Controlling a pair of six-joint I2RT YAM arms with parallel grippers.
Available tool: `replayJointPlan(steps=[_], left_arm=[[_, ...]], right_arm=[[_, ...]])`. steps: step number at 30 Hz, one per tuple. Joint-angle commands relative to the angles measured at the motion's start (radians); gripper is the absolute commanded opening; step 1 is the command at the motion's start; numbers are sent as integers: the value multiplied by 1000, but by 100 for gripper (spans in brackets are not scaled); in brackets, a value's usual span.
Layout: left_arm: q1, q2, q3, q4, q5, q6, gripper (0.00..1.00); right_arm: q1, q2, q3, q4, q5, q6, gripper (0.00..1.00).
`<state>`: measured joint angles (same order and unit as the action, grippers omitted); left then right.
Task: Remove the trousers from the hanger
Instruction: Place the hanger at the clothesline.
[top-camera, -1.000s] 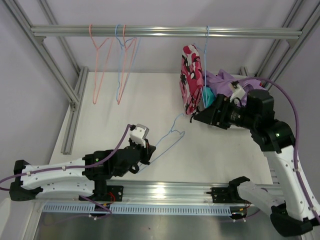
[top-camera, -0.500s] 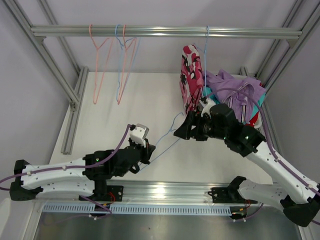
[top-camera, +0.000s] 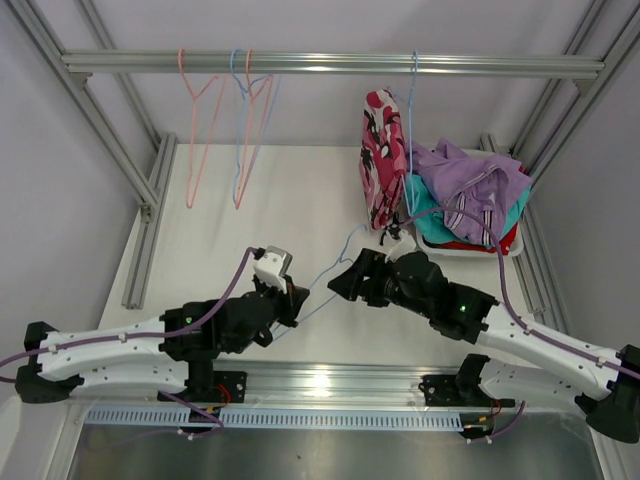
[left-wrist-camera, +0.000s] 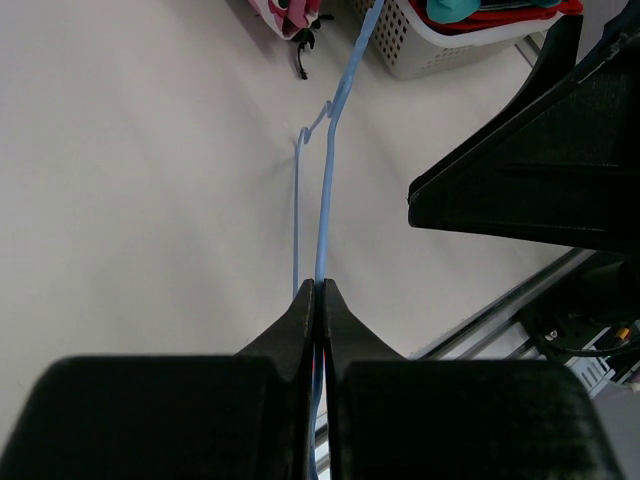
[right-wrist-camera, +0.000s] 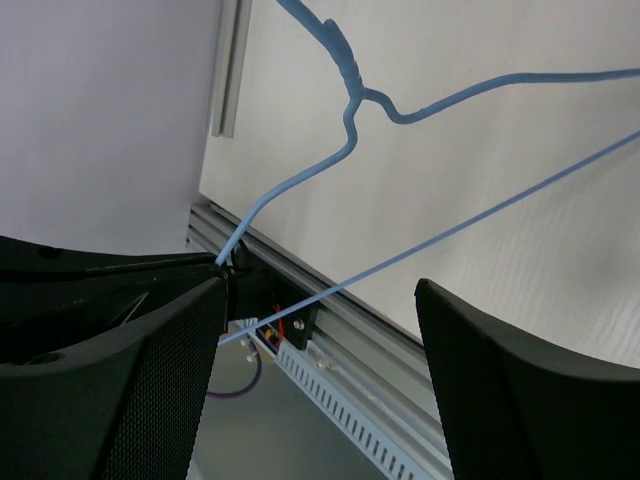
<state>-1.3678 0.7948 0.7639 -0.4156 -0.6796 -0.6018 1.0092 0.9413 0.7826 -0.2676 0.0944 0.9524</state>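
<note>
Rail (top-camera: 330, 63) runs across above the white basket (top-camera: 432, 243). Piled in that basket are lilac trousers (top-camera: 470, 180) on top, with teal trousers (top-camera: 418, 195) and red trousers (top-camera: 470, 243) under them. Pink camo trousers (top-camera: 381, 150) hang off the rail on a blue hanger (top-camera: 412, 100), just beside the basket's left side. Bare hangers (top-camera: 240, 130) dangle well left of the basket. Front-left of it, the left gripper (top-camera: 290, 298) is pinched tight on a loose hanger (top-camera: 335, 272). The right gripper (top-camera: 338, 284) has its jaws wide apart at that wire, and I can't tell if it's touching.
</note>
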Motion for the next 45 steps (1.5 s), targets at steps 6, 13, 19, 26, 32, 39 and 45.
replayJointPlan(steps=[6,13,19,26,32,39,45], left_arm=[[-7,-16,-20,64,-29,11,0],[-7,-12,-29,72,-29,11,0],[-7,-19,-26,67,-26,16,0],[-7,-20,-32,66,-21,10,0],[-7,-16,-37,75,-20,11,1],[-7,-16,-43,93,-17,16,0],[-7,-9,-49,104,-8,19,1]], right_arm=[[17,-35,-100,359,117,184,77],[57,71,-79,438,139,229,73],[75,119,-100,482,156,256,63],[77,142,-94,496,157,269,38],[86,165,-85,502,157,276,33],[97,191,-97,527,154,292,24],[100,197,-92,531,149,298,9]])
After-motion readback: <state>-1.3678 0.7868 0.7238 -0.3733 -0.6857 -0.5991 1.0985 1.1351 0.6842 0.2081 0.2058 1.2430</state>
